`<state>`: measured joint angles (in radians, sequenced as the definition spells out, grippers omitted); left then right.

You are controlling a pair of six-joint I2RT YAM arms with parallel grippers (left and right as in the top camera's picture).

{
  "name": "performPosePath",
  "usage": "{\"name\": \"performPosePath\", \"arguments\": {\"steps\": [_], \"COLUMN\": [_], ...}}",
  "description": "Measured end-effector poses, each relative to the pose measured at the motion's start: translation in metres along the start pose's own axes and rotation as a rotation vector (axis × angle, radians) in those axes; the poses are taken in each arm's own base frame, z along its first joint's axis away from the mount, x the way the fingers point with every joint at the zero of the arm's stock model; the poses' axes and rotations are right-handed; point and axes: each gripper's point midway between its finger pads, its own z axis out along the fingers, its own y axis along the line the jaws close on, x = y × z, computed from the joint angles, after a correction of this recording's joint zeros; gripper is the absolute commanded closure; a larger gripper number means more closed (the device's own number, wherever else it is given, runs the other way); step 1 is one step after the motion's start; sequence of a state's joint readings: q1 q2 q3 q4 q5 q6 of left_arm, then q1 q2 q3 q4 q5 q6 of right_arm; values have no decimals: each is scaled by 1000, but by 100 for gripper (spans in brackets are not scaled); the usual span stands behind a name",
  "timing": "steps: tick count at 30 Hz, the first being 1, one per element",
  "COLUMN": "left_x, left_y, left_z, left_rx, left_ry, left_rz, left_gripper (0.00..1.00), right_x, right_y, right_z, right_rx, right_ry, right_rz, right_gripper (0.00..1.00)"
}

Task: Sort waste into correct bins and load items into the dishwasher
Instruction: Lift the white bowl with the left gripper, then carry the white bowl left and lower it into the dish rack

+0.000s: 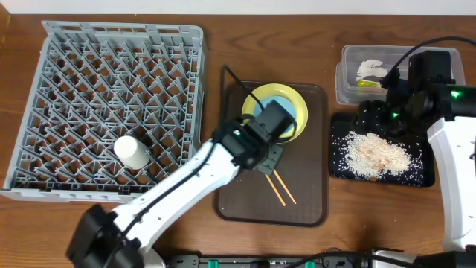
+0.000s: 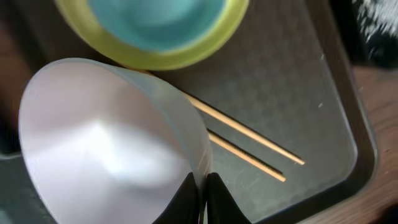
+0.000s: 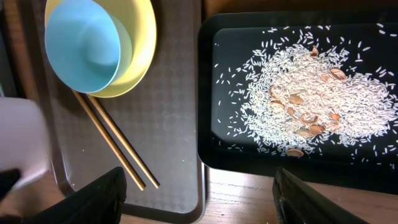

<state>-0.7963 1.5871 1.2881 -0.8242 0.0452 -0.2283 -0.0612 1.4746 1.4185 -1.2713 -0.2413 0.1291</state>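
In the left wrist view my left gripper [image 2: 203,182] is shut on the rim of the pale pink-white bowl [image 2: 106,143], which is tipped on its side over the brown tray [image 2: 298,93]. Beside the bowl lie the wooden chopsticks [image 2: 249,143]. The light blue bowl [image 1: 272,106] sits in the yellow plate [image 1: 297,104] at the tray's far end. A white cup [image 1: 131,151] stands in the grey dish rack [image 1: 111,45]. My right gripper [image 3: 199,182] hangs open and empty above the black tray [image 3: 208,93] of rice scraps [image 3: 311,99].
The clear tub [image 1: 349,78] at the back right holds a white tissue [image 1: 370,68] and a bit of green wrapper [image 1: 367,83]. The dish rack fills the table's left side. Bare wood shows between the rack and the brown tray.
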Motion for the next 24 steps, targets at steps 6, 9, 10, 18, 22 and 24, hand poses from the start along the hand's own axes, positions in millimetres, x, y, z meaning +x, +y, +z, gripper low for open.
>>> {"name": "performPosePath", "arguments": {"steps": [6, 9, 10, 18, 22, 24], "left_x": [2, 1, 1, -16, -26, -30], "left_y": [10, 13, 13, 40, 79, 101], "left_z": [0, 0, 0, -43, -75, -85], "left_rx": [-22, -39, -42, -39, -54, -44], "left_ry": [17, 12, 10, -121, -219, -255], "left_rz": [-18, -18, -19, -98, -192, -245], "left_gripper": [93, 93, 93, 93, 93, 93], "right_x": [1, 2, 2, 2, 3, 3], "right_y": [0, 0, 0, 0, -1, -1], "right_z": [0, 0, 0, 0, 0, 0], "right_rx": [0, 1, 1, 1, 2, 4], "right_ry": [4, 7, 8, 8, 11, 11], "right_rz": [1, 2, 2, 2, 3, 3], "right_gripper": [27, 27, 27, 27, 27, 27]}}
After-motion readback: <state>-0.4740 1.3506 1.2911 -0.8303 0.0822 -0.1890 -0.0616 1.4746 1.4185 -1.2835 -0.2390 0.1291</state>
